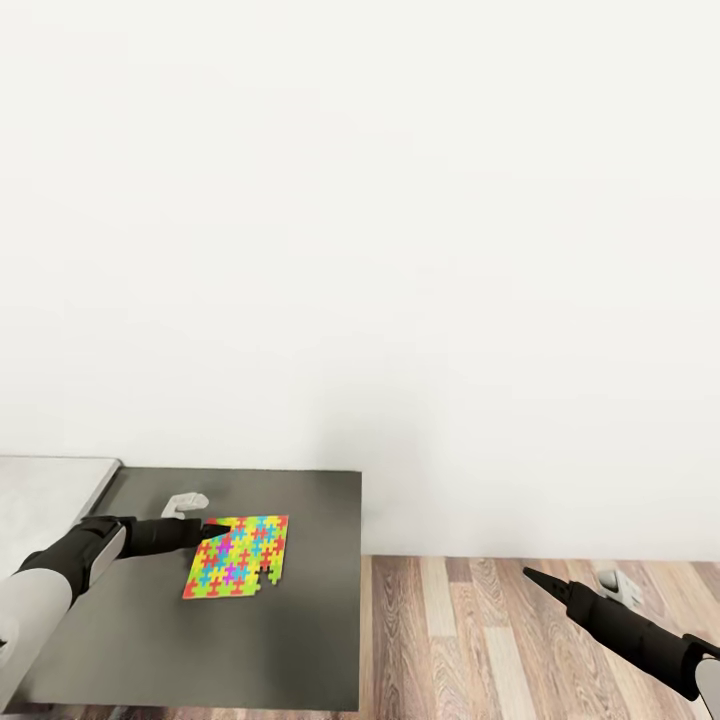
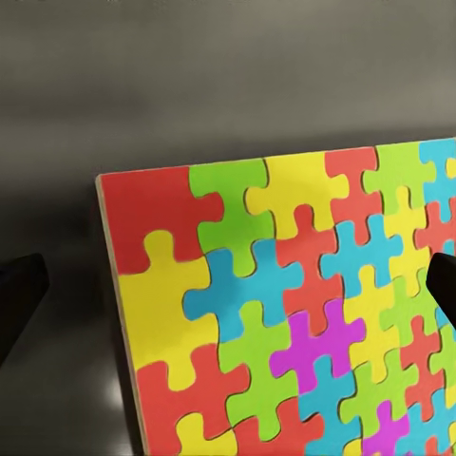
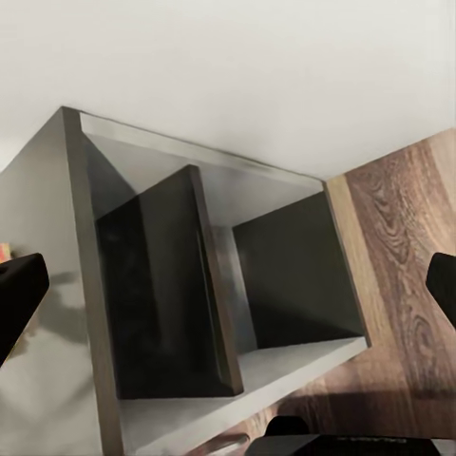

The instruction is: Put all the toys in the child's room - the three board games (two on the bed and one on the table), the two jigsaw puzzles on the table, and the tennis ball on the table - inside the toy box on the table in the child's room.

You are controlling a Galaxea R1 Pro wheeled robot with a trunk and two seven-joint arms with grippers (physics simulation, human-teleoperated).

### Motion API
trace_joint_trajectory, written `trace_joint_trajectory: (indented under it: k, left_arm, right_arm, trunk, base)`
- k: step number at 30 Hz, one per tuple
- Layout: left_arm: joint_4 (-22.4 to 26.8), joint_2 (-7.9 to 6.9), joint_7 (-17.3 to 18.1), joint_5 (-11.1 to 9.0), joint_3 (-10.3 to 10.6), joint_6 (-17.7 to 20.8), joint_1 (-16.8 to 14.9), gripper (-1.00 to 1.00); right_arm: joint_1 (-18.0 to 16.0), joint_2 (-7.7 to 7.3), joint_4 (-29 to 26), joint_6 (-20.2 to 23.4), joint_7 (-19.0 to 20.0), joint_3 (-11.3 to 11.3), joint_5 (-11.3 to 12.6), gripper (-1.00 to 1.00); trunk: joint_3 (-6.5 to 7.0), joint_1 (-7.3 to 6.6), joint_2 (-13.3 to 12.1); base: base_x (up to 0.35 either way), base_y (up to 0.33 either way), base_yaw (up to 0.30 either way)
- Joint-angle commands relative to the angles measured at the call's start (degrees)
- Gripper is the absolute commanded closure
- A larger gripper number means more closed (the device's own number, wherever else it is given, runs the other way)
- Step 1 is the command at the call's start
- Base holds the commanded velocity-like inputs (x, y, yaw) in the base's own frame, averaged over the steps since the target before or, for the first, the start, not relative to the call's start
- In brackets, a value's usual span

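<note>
Both arms are seen low in the head view. Over the jigsaw puzzle (image 1: 238,569) on the dark cabinet top (image 1: 310,640), the left gripper (image 1: 214,529) is held with fingers apart; a grasp seems underway, and closing on its near edge is needed. Apart too, the right gripper (image 1: 528,573) is held over open floor (image 1: 470,640).

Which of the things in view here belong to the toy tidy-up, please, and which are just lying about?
Part of the job:
- jigsaw puzzle, lying flat
- left gripper, open at its edge

Just lying about:
- dark-topped cabinet beneath it
- grey surface alongside
</note>
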State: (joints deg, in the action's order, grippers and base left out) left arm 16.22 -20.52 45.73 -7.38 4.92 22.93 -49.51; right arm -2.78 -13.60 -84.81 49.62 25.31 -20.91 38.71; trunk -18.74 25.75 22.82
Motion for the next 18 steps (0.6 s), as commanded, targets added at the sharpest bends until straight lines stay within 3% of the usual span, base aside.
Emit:
trace_joint_trajectory:
  k: [1,18]
  left_arm:
    - [0.0,-0.05,0.0,-0.5,0.5,0.4,0.0,-1.00]
    - [0.0,-0.04,0.0,-0.5,0.5,0.2,0.0,-1.00]
  right_arm:
    - [0.0,0.00,0.0,0.3,0.3,-0.1,-0.1,-1.00]
    - [0.0,0.01,-0.1,-1.5,0.3,0.2,-0.2,-1.00]
  trunk:
    - [-0.20,0.03,0.1]
    - [-0.66,0.03,0.1]
  base:
    - [0.000,0.000,0.000]
    - [0.000,0.000,0.000]
